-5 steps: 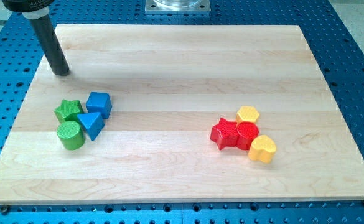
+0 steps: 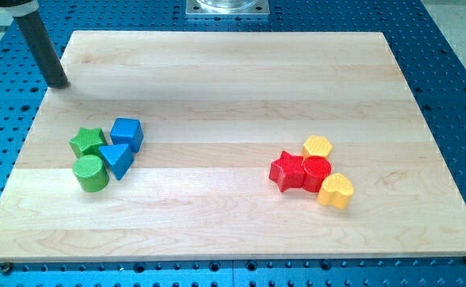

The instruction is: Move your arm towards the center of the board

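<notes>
My tip point(image 2: 57, 83) is at the view's upper left, right at the left edge of the wooden board point(image 2: 233, 88), far from its middle. Below and to the right of it is a cluster: a green star point(image 2: 87, 141), a blue cube point(image 2: 127, 132), a blue triangle point(image 2: 117, 159) and a green cylinder point(image 2: 90, 173). The tip touches none of them. At the view's right lies a second cluster: a red star point(image 2: 287, 171), a red cylinder point(image 2: 316, 172), a yellow hexagon-like block point(image 2: 318, 147) and a yellow heart point(image 2: 336, 190).
The board rests on a blue perforated table point(image 2: 456, 80). A grey metal mount point(image 2: 227, 8) sits at the view's top centre.
My tip has moved up and to the view's left, from inside the board's upper left corner to its left edge. No block has moved.
</notes>
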